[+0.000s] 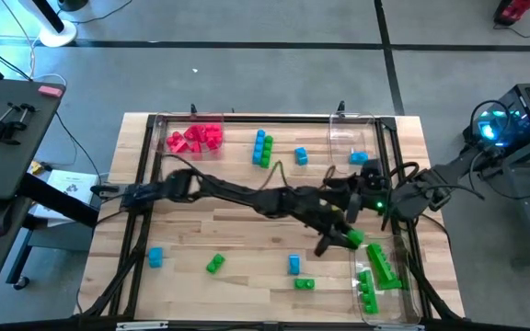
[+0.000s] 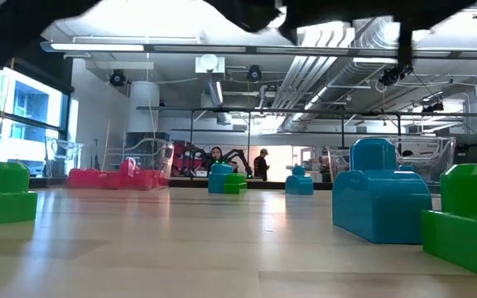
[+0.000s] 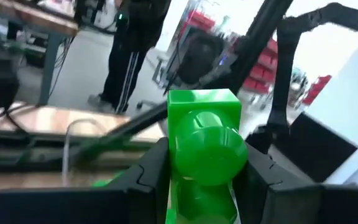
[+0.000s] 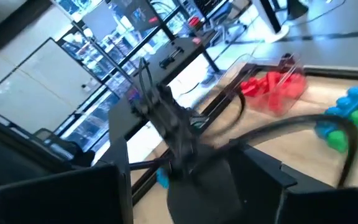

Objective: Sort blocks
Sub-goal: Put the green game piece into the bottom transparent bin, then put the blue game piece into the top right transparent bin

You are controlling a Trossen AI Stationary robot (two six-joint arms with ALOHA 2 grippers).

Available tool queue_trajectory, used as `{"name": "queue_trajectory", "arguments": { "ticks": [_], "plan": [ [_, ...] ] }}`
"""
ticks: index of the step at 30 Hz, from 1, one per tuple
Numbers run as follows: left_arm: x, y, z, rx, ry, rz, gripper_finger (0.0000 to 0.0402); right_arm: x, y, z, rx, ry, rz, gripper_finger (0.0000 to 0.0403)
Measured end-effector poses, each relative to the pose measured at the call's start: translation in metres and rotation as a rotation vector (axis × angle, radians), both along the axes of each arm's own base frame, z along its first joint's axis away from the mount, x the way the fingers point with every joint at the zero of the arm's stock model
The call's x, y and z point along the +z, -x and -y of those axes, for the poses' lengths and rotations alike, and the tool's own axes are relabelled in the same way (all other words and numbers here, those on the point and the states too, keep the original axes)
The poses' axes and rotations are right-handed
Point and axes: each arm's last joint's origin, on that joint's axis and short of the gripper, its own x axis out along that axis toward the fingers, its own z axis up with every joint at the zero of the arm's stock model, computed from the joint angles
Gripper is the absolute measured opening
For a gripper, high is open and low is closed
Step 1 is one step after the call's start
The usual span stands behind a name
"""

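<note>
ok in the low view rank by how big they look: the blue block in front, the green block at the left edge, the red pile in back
1. blue block, largest
2. green block
3. red pile, smallest, though it sits far back, so nearness skews this.

Glossy green plastic block (image 3: 205,134), pale smooth wooden table (image 1: 237,244), clear plastic tray (image 1: 372,302)

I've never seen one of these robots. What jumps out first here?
The left gripper, stretched far across the table, pinches a green block near the tray of green blocks at the front right. A heap of red blocks fills a back-left tray.
</note>
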Motion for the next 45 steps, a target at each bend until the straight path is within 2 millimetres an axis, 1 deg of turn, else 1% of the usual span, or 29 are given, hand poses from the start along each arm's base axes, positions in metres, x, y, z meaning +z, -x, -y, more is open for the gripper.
{"name": "queue_trajectory", "arguments": {
  "ticks": [4, 8, 10, 13, 17, 20, 23, 25, 27, 29, 32, 34, 37, 41, 43, 45],
  "plan": [
    [-0.013, -0.025, 0.007, -0.002, 0.042, 0.041, 0.0106, 0.000, 0.000, 0.000, -0.011, 0.031, -0.008, 0.0160],
    [-0.033, -0.040, 0.013, 0.007, 0.046, 0.067, 0.0119, -0.002, 0.000, 0.000, -0.002, 0.040, -0.021, 0.0160],
    [-0.041, -0.041, 0.014, 0.030, 0.049, 0.080, 0.0134, -0.004, -0.001, -0.001, 0.012, 0.046, -0.036, 0.0160],
    [-0.044, -0.041, 0.013, 0.048, 0.032, 0.042, 0.0168, -0.004, 0.000, 0.000, 0.011, 0.049, -0.039, 0.0160],
    [-0.043, -0.041, 0.011, 0.050, 0.014, 0.053, 0.0221, -0.005, 0.000, 0.000, 0.005, 0.061, -0.048, 0.0160],
    [-0.038, -0.042, 0.007, 0.059, 0.043, 0.065, 0.0256, -0.004, 0.000, 0.001, -0.003, 0.067, -0.043, 0.0160],
    [-0.038, -0.042, 0.003, 0.024, 0.102, 0.040, 0.0278, -0.004, 0.000, 0.001, -0.006, 0.078, -0.049, 0.0160],
    [-0.038, -0.042, -0.002, -0.056, 0.166, -0.002, 0.0284, -0.004, 0.001, 0.001, -0.010, 0.081, -0.050, 0.0160],
    [-0.037, -0.041, -0.012, -0.203, 0.251, -0.070, 0.0285, -0.004, 0.001, 0.001, -0.011, 0.085, -0.052, 0.0160],
    [-0.033, -0.037, -0.028, -0.382, 0.347, -0.201, 0.0283, -0.004, 0.001, 0.001, -0.015, 0.093, -0.053, 0.0160],
    [-0.030, -0.031, -0.057, -0.615, 0.395, -0.341, 0.0278, -0.004, 0.001, 0.003, -0.028, 0.123, -0.067, 0.0160],
    [-0.027, -0.028, -0.070, -0.695, 0.423, -0.416, 0.0275, -0.005, 0.001, 0.003, -0.047, 0.149, -0.075, 0.0160],
    [-0.008, -0.023, -0.081, -0.698, 0.433, -0.426, 0.0269, -0.004, 0.002, 0.003, -0.064, 0.178, -0.077, 0.0160],
    [0.025, -0.014, -0.119, -0.607, 0.401, -0.353, 0.0261, -0.001, 0.002, 0.003, -0.048, 0.207, -0.079, 0.0160],
    [0.037, -0.006, -0.139, -0.538, 0.373, -0.343, 0.0256, 0.000, 0.002, 0.003, -0.042, 0.223, -0.080, 0.0160],
    [0.044, 0.005, -0.157, -0.437, 0.333, -0.379, 0.0251, 0.003, 0.004, 0.004, -0.040, 0.235, -0.066, 0.0160]
  ]
}}
